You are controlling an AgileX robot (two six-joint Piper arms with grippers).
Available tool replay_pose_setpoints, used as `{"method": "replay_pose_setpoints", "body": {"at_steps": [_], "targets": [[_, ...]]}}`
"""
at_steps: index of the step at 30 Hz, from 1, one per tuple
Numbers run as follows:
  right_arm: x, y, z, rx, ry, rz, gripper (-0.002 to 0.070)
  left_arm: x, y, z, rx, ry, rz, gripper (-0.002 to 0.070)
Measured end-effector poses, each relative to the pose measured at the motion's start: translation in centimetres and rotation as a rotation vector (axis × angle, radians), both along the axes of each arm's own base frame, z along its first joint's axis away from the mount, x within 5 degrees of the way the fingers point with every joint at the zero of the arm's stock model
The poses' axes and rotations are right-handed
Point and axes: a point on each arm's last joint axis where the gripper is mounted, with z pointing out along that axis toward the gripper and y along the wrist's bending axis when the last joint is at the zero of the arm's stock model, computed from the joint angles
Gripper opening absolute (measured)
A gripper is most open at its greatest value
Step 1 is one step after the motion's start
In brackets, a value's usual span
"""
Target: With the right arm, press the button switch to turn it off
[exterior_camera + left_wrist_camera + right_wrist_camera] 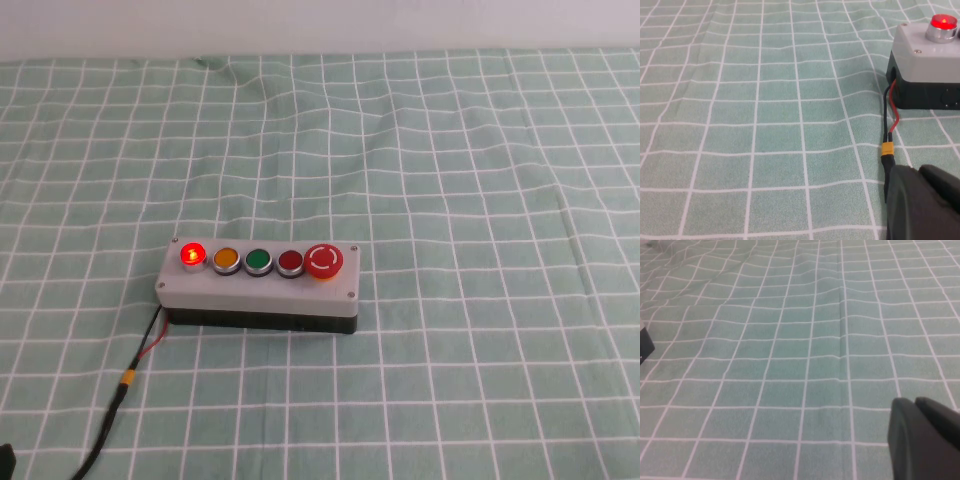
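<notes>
The button switch (262,287), a light grey box on a black base, lies on the green checked cloth left of the middle. Its leftmost red button (191,254) is lit; yellow, green, red and a large red mushroom button (323,261) follow in a row. The box end and the lit button (943,22) also show in the left wrist view. My left gripper (918,171) is shut and empty, low over the cloth beside the switch's cable (888,125). My right gripper (915,401) is shut and empty over bare cloth, away from the switch. Only a bit of my left arm shows in the high view, at the bottom left corner.
A black and red cable with a yellow connector (128,378) runs from the box's left end toward the near left corner. The green checked cloth (480,200) covers the whole table, with slight wrinkles at the back. A dark corner (645,342) shows at the edge of the right wrist view.
</notes>
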Motion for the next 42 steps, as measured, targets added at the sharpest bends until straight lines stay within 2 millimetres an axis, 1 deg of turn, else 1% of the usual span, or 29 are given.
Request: {"method": "replay_pose_setpoints", "body": {"at_steps": [16, 24, 27, 35, 42], "targets": [[0.0, 0.0, 0.0, 0.001, -0.002, 0.0, -0.0016, 0.0, 0.0, 0.0, 0.0, 0.0, 0.0, -0.0003], [0.1, -0.1, 0.5, 0.008, -0.058, -0.012, -0.0016, 0.0, 0.0, 0.0, 0.0, 0.0, 0.0, -0.0003], [0.2, -0.1, 0.8, 0.012, -0.095, -0.019, -0.0016, 0.0, 0.0, 0.0, 0.0, 0.0, 0.0, -0.0003], [0.4, -0.5, 2.7, 0.034, -0.3, -0.06, -0.0016, 0.0, 0.0, 0.0, 0.0, 0.0, 0.0, -0.0003], [0.3, -0.7, 3.8, 0.05, -0.42, -0.084, -0.0016, 0.0, 0.0, 0.0, 0.0, 0.0, 0.0, -0.0003]]}}
